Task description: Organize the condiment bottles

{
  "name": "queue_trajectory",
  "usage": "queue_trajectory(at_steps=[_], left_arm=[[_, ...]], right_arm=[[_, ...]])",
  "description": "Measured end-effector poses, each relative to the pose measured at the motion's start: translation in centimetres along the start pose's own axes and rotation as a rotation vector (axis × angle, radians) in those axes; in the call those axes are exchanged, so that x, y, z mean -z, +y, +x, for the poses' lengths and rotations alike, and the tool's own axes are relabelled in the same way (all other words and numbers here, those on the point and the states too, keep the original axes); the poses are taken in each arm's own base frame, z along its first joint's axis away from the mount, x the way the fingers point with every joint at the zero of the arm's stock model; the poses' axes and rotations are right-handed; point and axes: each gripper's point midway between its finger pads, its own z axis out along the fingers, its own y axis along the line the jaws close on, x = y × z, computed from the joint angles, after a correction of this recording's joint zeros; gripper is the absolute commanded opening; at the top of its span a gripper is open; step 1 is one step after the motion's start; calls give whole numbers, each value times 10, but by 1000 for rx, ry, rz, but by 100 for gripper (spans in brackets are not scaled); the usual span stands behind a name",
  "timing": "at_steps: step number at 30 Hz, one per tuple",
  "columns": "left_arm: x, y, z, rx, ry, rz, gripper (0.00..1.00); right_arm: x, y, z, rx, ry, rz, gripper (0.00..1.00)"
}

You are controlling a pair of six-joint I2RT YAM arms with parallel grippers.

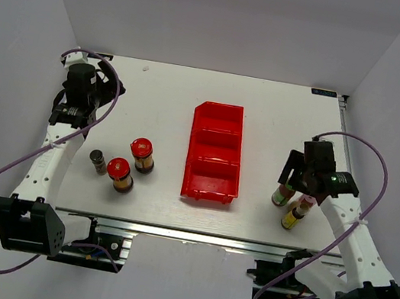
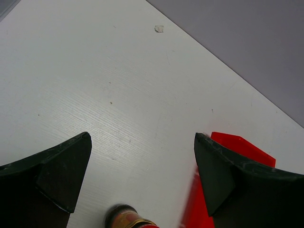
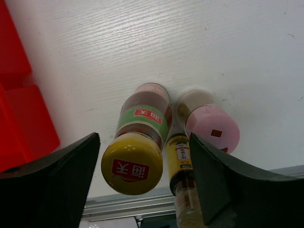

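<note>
Two squat dark jars with red lids (image 1: 142, 153) (image 1: 120, 174) and a small dark-capped bottle (image 1: 96, 161) stand at the front left. One jar shows at the bottom of the left wrist view (image 2: 126, 218). My left gripper (image 1: 97, 85) (image 2: 142, 137) is open and empty, behind and apart from them. My right gripper (image 1: 299, 181) (image 3: 145, 142) is open above three bottles at the front right. These are a green-labelled yellow-capped bottle (image 3: 135, 156) (image 1: 283, 193) between the fingers, a slim yellow-labelled bottle (image 3: 181, 164) (image 1: 293, 217), and a pink-capped bottle (image 3: 212, 127) (image 1: 306, 202).
A red three-compartment tray (image 1: 215, 152) lies in the middle of the table, and also shows in the left wrist view (image 2: 237, 145) and the right wrist view (image 3: 19, 109). The table's front rail (image 3: 128, 204) is just below the right-hand bottles.
</note>
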Motion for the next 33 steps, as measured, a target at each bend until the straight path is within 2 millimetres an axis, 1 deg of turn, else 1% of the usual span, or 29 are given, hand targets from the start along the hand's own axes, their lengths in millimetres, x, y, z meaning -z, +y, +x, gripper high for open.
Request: queue_trajectory(at_steps=[6, 9, 11, 12, 19, 20, 22, 26, 28, 31, 33], left_arm=[[0, 2, -1, 0, -6, -10, 98], [0, 2, -1, 0, -6, -10, 98], [0, 2, -1, 0, -6, -10, 98], [0, 2, -1, 0, -6, -10, 98], [0, 2, -2, 0, -9, -12, 98], [0, 2, -2, 0, -9, -13, 98], [0, 2, -2, 0, -10, -13, 98], [1, 2, -3, 0, -14, -14, 98], [2, 2, -4, 1, -16, -13, 98], [2, 2, -4, 2, -18, -11, 98], [2, 2, -4, 2, -18, -11, 98]], right_arm=[[-4, -2, 0, -1, 5, 30, 68], [-8, -1, 3, 2, 23, 34, 68], [-8, -1, 4, 4, 27, 35, 65], [-9, -1, 5, 5, 28, 35, 60], [-10, 0, 8, 8, 33, 31, 46], [-10, 1, 7, 9, 33, 30, 42], [-10, 1, 8, 11, 33, 29, 37], [-10, 2, 7, 16, 32, 27, 32], [-10, 2, 7, 19, 33, 25, 32], [-8, 6, 3, 28, 36, 15, 29], [-4, 12, -8, 34, 23, -7, 27]])
